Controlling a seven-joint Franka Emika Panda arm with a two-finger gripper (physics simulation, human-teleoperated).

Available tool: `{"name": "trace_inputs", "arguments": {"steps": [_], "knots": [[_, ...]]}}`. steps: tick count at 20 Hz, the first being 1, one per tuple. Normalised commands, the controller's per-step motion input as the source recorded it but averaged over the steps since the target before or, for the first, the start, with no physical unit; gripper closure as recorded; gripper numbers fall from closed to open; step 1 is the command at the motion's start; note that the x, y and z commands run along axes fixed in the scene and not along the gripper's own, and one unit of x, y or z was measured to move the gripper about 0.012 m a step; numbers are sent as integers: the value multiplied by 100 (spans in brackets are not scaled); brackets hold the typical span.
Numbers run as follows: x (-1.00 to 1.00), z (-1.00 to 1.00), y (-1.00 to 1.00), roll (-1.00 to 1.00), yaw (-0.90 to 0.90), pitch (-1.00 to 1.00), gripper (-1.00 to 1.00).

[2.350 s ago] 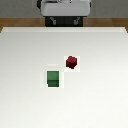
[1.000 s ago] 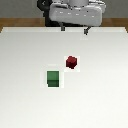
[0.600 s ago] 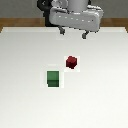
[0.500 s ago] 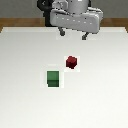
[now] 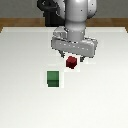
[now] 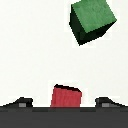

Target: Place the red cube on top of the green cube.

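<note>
The small red cube rests on the white table. A larger green cube sits on the table nearer the front, toward the exterior view's left, apart from the red one. My gripper hangs just above and behind the red cube, open, with nothing held. In the wrist view the red cube lies between the two dark fingertips, and the green cube shows tilted farther off. The red cube's lower part is cut off there by the gripper body.
The robot's dark base stands at the table's back edge. A wooden floor strip shows behind the table.
The arm has come forward and down from the table's back edge until the gripper is over the red cube. Neither cube has moved.
</note>
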Motion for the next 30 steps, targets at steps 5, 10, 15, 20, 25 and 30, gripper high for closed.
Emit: {"name": "trace_inputs", "arguments": {"steps": [5,10,15,20,25,30], "knots": [[0,-80,0,0,0,0,100],[0,0,0,0,0,0,100],[0,40,0,0,0,0,100],[0,100,0,0,0,0,100],[20,80,0,0,0,0,100],[60,0,0,0,0,0,100]]}}
